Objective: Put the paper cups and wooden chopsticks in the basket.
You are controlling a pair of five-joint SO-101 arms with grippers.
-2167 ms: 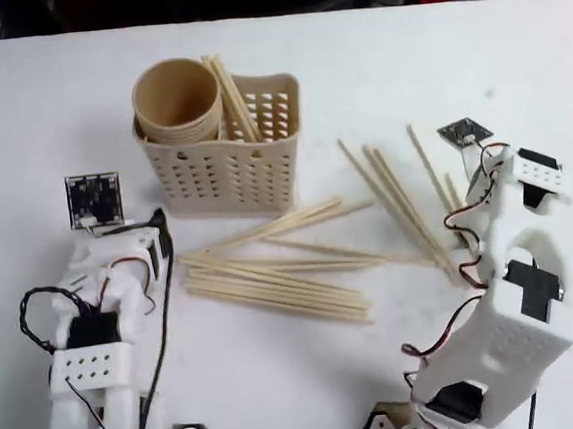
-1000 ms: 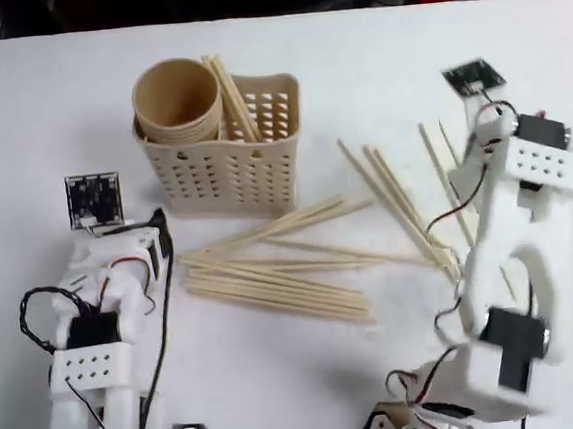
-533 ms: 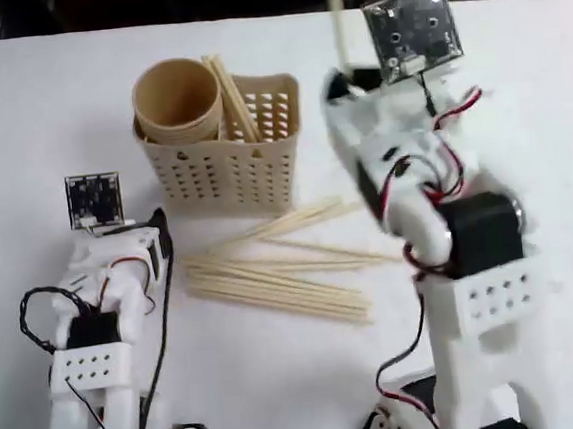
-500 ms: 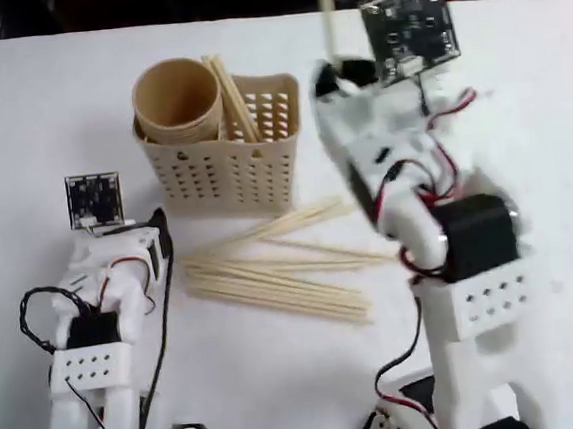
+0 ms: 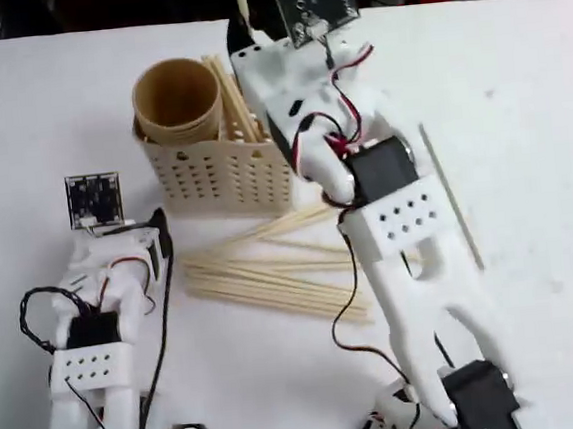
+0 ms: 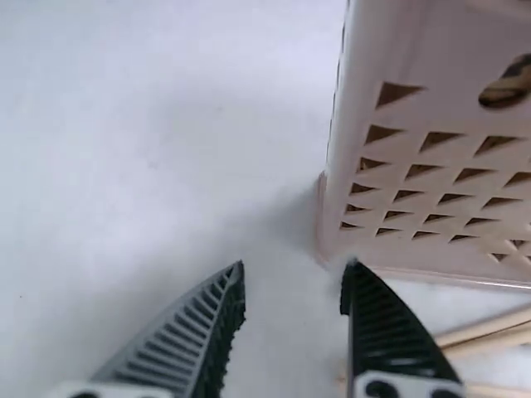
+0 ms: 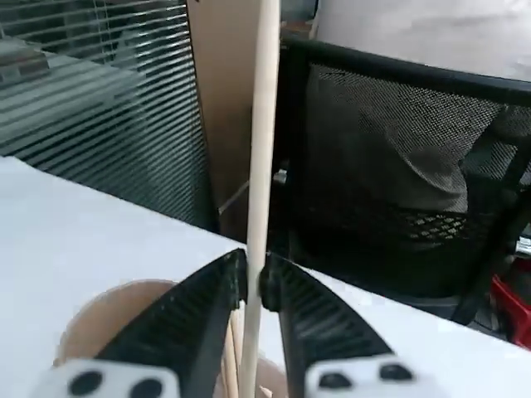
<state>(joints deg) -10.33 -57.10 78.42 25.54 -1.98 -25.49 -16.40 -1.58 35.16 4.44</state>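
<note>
The left gripper point(image 6: 294, 269) sits low over the table point(image 5: 46, 105), its jaws apart and empty, just beside a near corner of the basket point(image 6: 431, 124). Past it, a loose pile of wooden chopsticks point(image 5: 272, 276) lies flat in front of the basket, and a single chopstick point(image 5: 453, 200) lies apart on the other side of the right arm. Inside the basket the stacked paper cups point(image 5: 176, 96) stand upright at one end, with standing chopsticks point(image 5: 234, 104) leaning just beside them. Farthest back, the right gripper point(image 7: 255, 264) hangs above the basket's far side, clamped tight on one upright chopstick point(image 7: 267, 116)
</note>
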